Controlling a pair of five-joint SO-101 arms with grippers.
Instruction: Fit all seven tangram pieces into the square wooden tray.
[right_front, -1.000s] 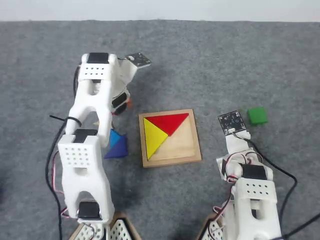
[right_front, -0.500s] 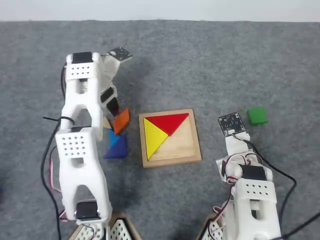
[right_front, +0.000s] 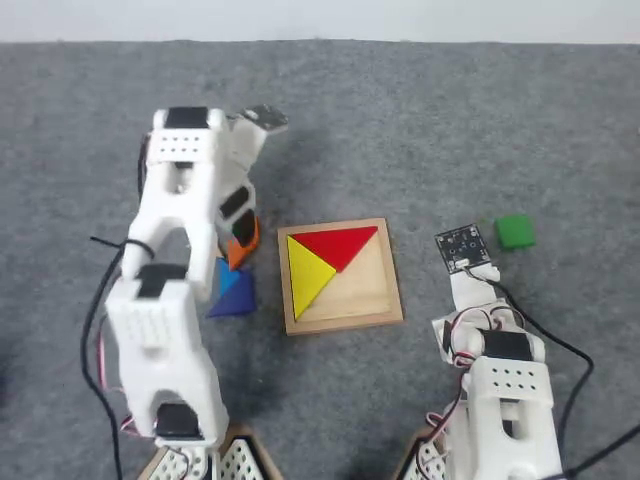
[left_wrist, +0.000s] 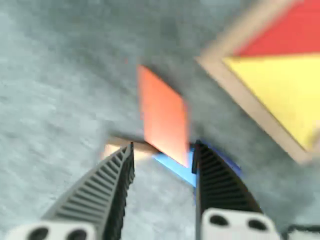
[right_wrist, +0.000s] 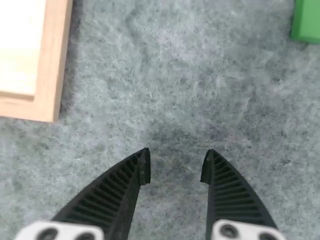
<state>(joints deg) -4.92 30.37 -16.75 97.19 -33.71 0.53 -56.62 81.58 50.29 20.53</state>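
Note:
The square wooden tray (right_front: 390, 285) holds a red triangle (right_front: 335, 243) and a yellow triangle (right_front: 308, 270). Just left of the tray lies an orange piece (right_front: 244, 244), overlapping a blue piece (right_front: 232, 290). My left gripper (right_front: 240, 225) hangs over the orange piece (left_wrist: 162, 117). It is open, and the piece's near end lies between its fingertips (left_wrist: 125, 160). A pale piece (left_wrist: 112, 148) and the blue piece (left_wrist: 175, 167) peek out beneath. My right gripper (right_wrist: 175, 162) is open over bare carpet right of the tray (right_wrist: 50, 75). A green piece (right_front: 514, 231) lies further right.
Grey carpet covers the table. The left arm's white body (right_front: 180, 230) hides part of the pieces on the left. Open carpet lies behind the tray and between the tray and the right arm (right_front: 475, 300).
The left arm swung left, then came back right and lower over the orange piece. That piece now lies lower, beside the tray's left edge. The right arm has kept still.

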